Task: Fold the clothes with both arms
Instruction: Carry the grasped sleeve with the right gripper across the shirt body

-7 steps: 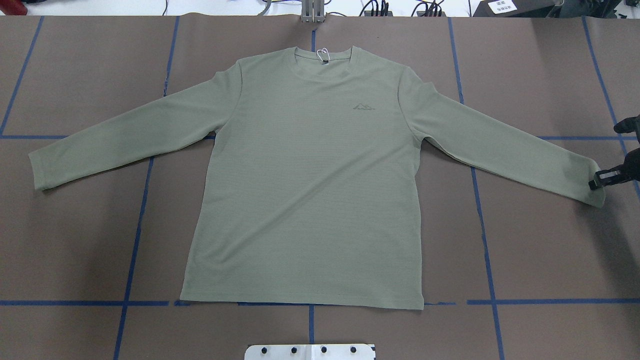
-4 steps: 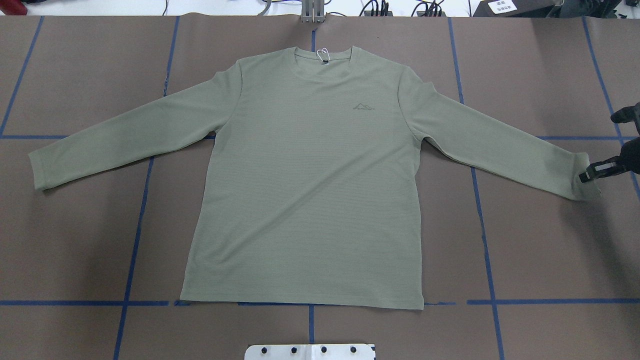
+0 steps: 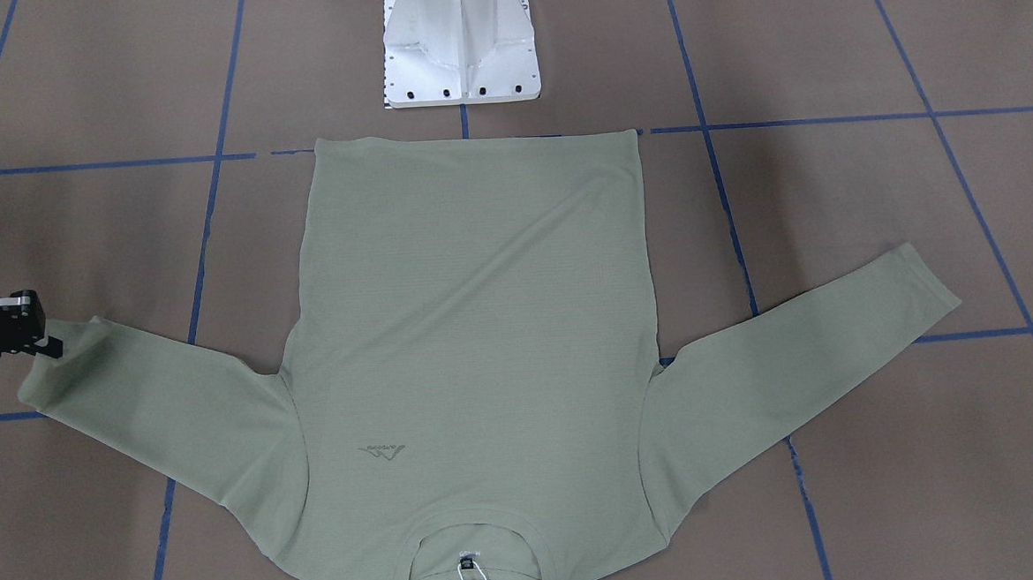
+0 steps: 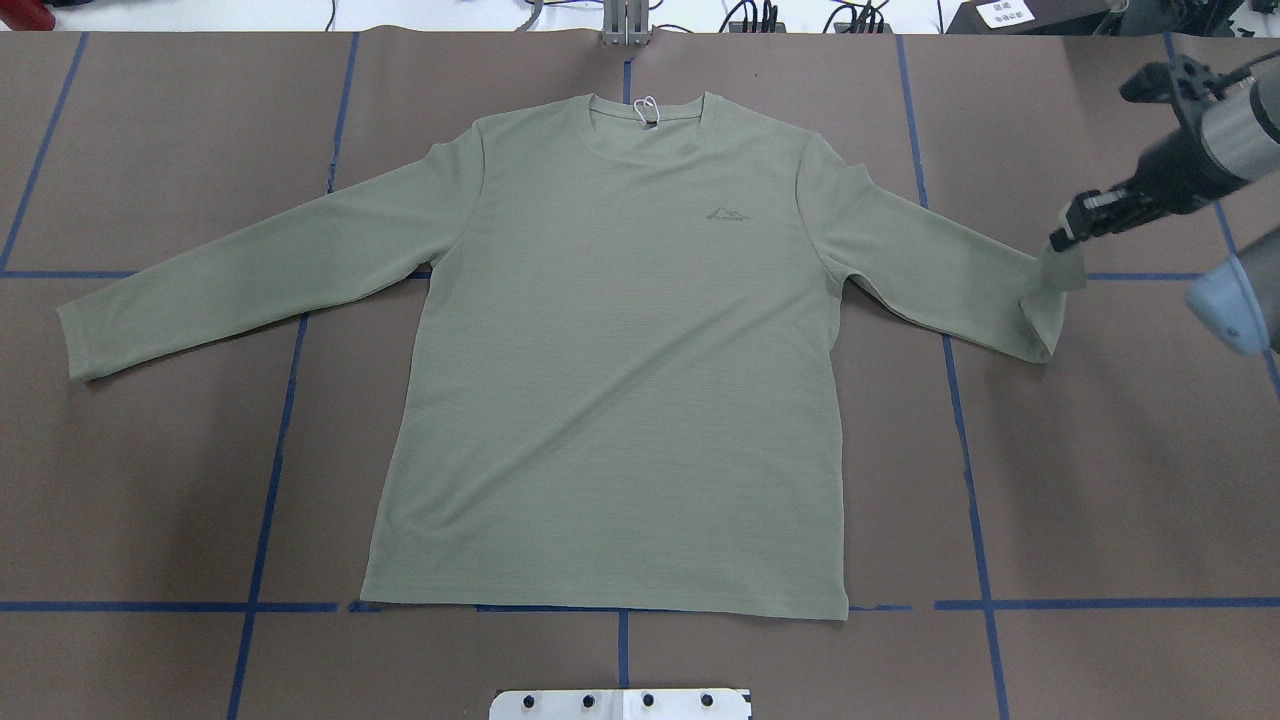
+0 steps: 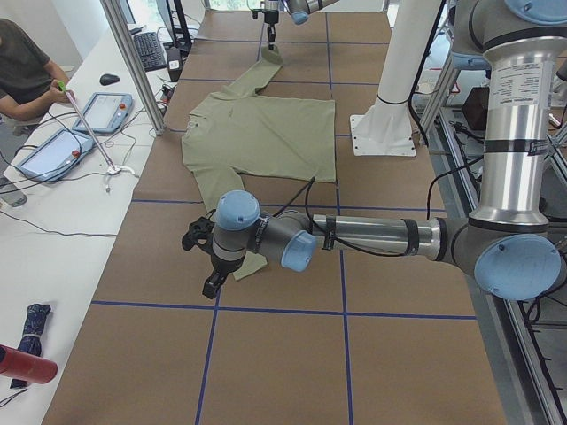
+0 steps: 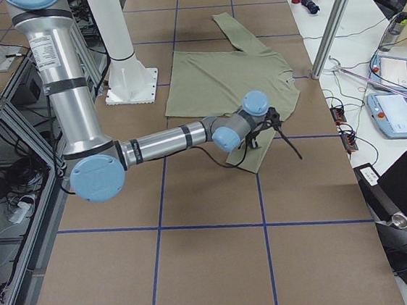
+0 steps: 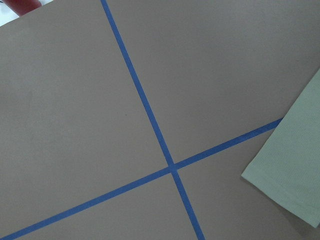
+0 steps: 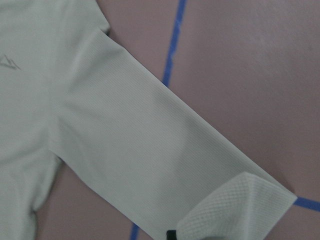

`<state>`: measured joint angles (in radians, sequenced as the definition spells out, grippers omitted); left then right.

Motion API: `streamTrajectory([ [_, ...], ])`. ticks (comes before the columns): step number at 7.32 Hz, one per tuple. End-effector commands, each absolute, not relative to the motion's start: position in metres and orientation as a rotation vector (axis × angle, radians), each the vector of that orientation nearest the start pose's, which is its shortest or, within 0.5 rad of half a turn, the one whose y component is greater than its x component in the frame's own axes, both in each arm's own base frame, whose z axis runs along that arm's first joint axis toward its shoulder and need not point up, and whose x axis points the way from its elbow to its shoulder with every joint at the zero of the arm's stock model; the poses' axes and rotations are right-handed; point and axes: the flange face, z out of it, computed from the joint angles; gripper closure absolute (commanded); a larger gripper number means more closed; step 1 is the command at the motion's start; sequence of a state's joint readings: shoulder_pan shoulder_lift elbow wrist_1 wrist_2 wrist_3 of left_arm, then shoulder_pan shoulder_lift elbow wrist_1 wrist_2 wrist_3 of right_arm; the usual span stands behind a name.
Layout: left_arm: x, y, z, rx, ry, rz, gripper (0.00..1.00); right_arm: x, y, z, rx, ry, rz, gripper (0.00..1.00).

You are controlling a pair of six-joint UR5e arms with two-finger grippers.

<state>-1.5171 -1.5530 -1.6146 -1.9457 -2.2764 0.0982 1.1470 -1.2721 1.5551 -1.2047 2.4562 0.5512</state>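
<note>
Bare table is left on both sides of the shirt, below its sleeves, and wide passage is offered there. Between hem and pedestal only a narrow strip is found. Room at one sleeve end is taken by the right gripper, clamped on the raised cuff. Beside the other cuff, the left arm is held high above the table.

The pale sage-green long-sleeved knit shirt has horizontal ribs, a darker grey-green chest logo at 1 o'clock and a white tag string at 12 o'clock. The brown paper table cover carries a grid of blue tape lines. The two-finger right gripper at 3 o'clock is black.
</note>
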Motion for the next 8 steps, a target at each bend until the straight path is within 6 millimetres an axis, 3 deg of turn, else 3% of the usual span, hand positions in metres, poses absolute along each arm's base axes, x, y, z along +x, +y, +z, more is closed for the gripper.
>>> streamTrajectory([
  [1, -0.041, -0.509, 0.608, 0.400, 0.689, 0.285, 0.00, -0.267, -0.636, 0.298, 0.112, -1.006, -0.195, 1.00],
  [2, -0.042, -0.509, 0.610, 0.399, 0.688, 0.284, 0.00, -0.300, -0.640, 0.245, 0.138, -1.005, -0.184, 1.00],
  [3, -0.041, -0.510, 0.610, 0.397, 0.689, 0.284, 0.00, -0.346, -0.643, 0.184, 0.131, -1.027, -0.164, 1.00],
  [4, -0.042, -0.510, 0.611, 0.396, 0.688, 0.283, 0.00, -0.407, -0.645, 0.130, 0.159, -0.999, -0.183, 1.00],
  [5, -0.041, -0.510, 0.610, 0.397, 0.689, 0.284, 0.00, -0.464, -0.631, 0.096, 0.195, -0.959, -0.180, 1.00],
  [6, -0.041, -0.509, 0.611, 0.394, 0.690, 0.283, 0.00, -0.515, -0.617, 0.089, 0.226, -0.935, -0.185, 1.00],
  [7, -0.041, -0.509, 0.611, 0.394, 0.690, 0.283, 0.00, -0.566, -0.606, 0.096, 0.272, -0.917, -0.174, 1.00],
  [8, -0.041, -0.509, 0.612, 0.392, 0.690, 0.281, 0.00, -0.600, -0.592, 0.103, 0.288, -0.912, -0.172, 1.00],
])
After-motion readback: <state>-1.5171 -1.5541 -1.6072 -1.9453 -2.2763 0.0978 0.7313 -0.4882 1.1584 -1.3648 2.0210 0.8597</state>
